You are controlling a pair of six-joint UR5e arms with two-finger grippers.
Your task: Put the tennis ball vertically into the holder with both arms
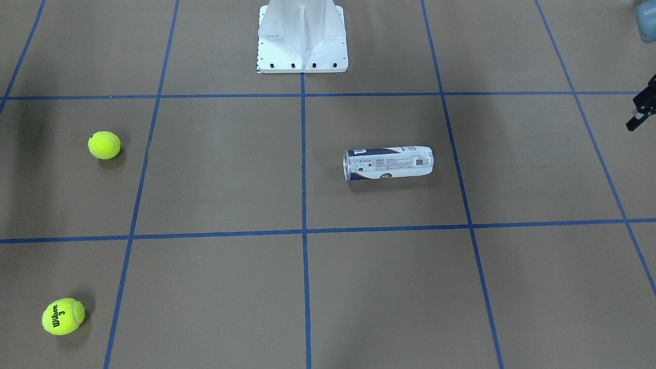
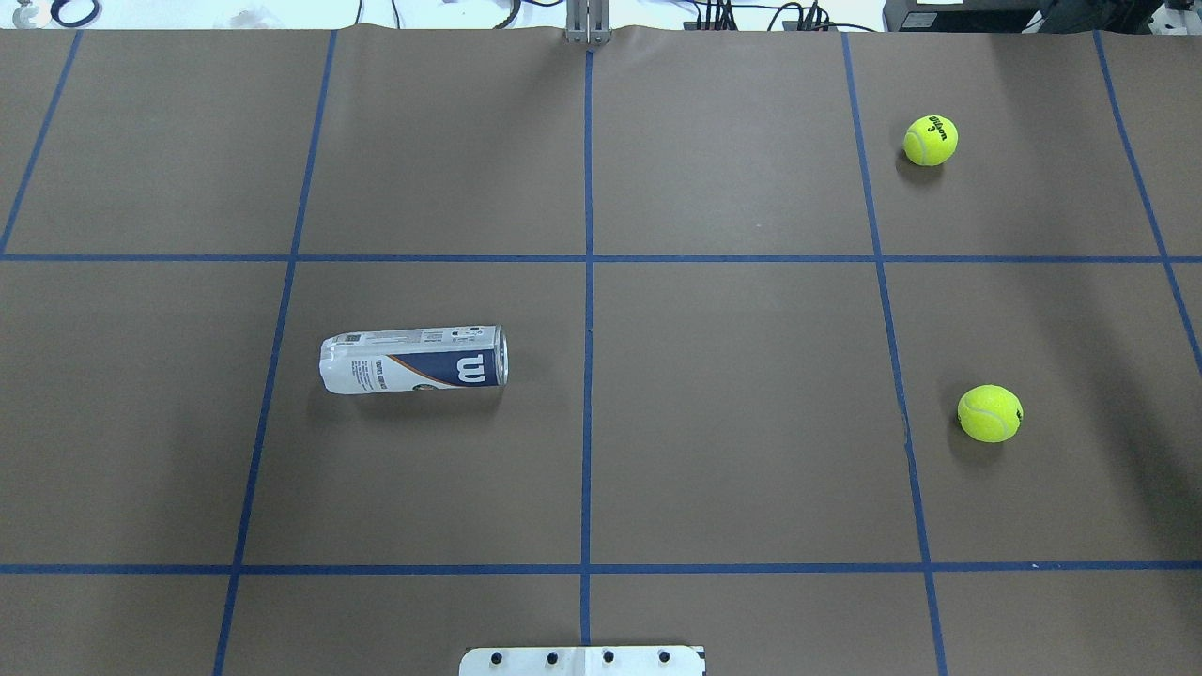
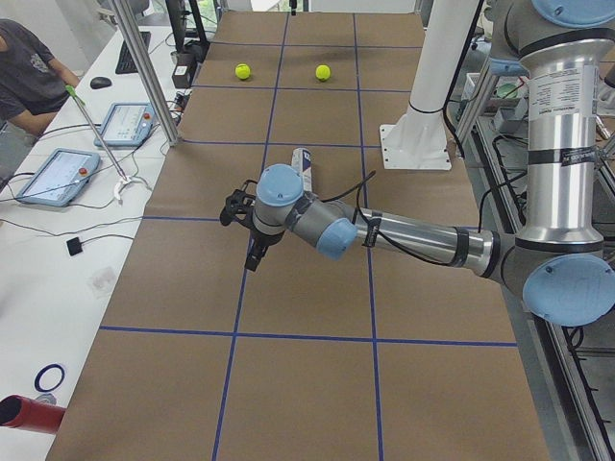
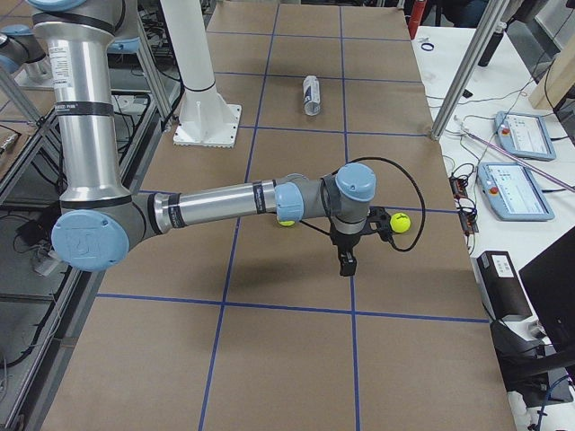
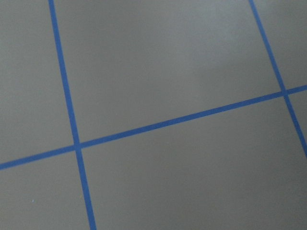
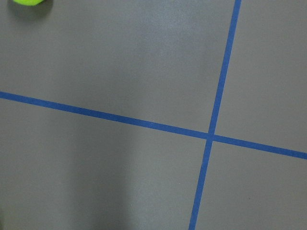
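Wilson-printed ball (image 1: 63, 316) sat closest; holder (image 1: 388, 163) lay sideways mid-table. Left gripper (image 1: 638, 115) was clipped by the frame edge, right gripper (image 4: 346, 261) showed only side-on, so couldn't tell either's opening, but both held nothing.

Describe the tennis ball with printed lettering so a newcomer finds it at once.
From the white base pedestal at the near edge of the table in the overhead view, look to the robot's right, where two yellow tennis balls lie. Take the farther ball, in the far row of squares; unlike the nearer ball, it shows black Wilson lettering and a 3.
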